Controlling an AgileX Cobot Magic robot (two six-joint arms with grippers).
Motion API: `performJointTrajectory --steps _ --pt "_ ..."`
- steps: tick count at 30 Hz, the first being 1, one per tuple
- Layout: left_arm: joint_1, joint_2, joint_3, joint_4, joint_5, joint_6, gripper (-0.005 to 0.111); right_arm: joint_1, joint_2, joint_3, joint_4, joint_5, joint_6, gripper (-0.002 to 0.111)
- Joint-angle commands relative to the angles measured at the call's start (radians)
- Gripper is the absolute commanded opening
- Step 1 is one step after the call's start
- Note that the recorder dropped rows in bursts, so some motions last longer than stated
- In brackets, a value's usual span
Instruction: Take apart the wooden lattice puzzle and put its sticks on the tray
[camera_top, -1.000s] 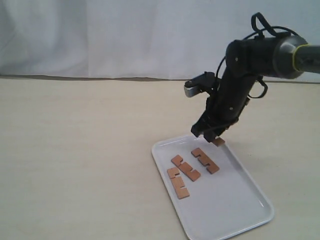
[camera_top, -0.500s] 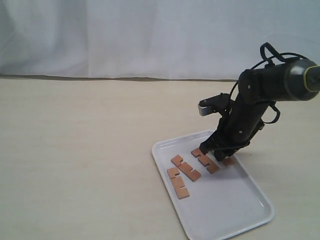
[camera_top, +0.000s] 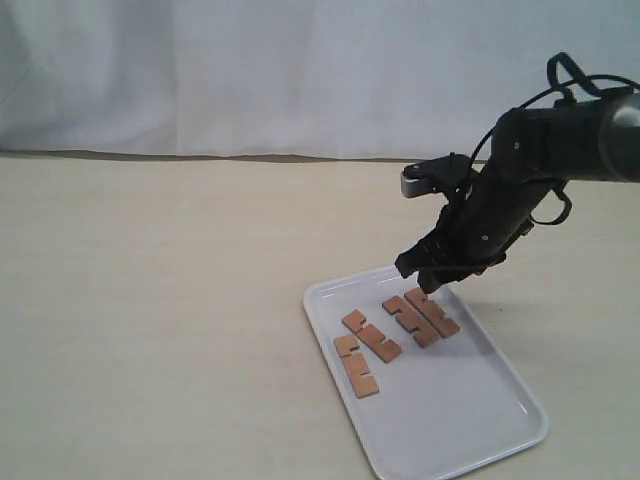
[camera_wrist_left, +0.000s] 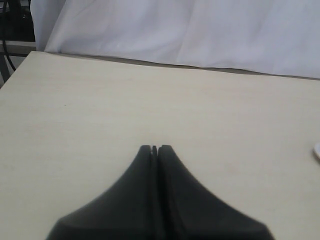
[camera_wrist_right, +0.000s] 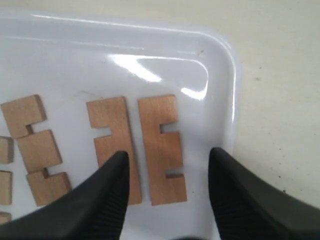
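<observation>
A white cloth backdrop was hung behind a pale beige wooden table (camera_top: 150, 300). Toward the table's left edge, the black left gripper (camera_wrist_left: 154, 148) was shown only in its own wrist view, its fingers pressed together with nothing between them, above bare tabletop.

Toward the near right corner of the table, a large flat white rectangular plastic tray (camera_top: 460, 400) with rounded corners and a low rim was set. No interlocked lattice was to be seen. Four short flat reddish-brown notched wooden sticks (camera_top: 372, 337) were laid separately on the tray's far half, the two on the left side by side at an angle and the two on the right side by side, nearly touching, close to a rounded far corner.

Just above that right-hand pair, the black right gripper (camera_top: 428, 280) was held spread and empty, its fingers straddling the outermost stick (camera_wrist_right: 162, 150) without touching it.

The sticks were judged light, stiff and thin. Lying flat on glossy plastic, they would probably be pushed along rather than lifted if only nudged. A grip was best taken across the narrow width at the solid middle, between the notches, since the thin end tabs might be chipped.
</observation>
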Motion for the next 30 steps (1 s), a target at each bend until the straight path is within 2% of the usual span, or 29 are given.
performJointTrajectory --steps 1,4,7,8,11,20,30 --pt "0.001 -0.002 0.003 0.0 -0.01 -0.003 0.0 -0.006 -0.084 0.0 0.005 0.07 0.006 0.047" --pt "0.001 -0.002 0.003 0.0 -0.01 -0.003 0.0 -0.006 -0.125 0.012 0.001 0.152 0.006 0.038" --pt "0.001 -0.002 0.003 0.0 -0.01 -0.003 0.0 -0.012 -0.182 0.064 0.001 0.186 0.006 0.01" --pt "0.001 -0.002 0.003 0.0 -0.01 -0.003 0.0 -0.018 -0.202 0.088 0.001 0.186 0.006 0.004" --pt "0.001 -0.002 0.003 0.0 -0.01 -0.003 0.0 -0.052 -0.279 0.189 0.03 0.159 0.012 0.005" --pt "0.001 -0.002 0.003 0.0 -0.012 -0.003 0.0 -0.236 -0.613 0.483 0.05 0.048 0.027 0.005" --pt "0.001 -0.002 0.003 0.0 -0.012 -0.003 0.0 -0.239 -1.162 0.798 0.032 -0.298 0.061 0.005"
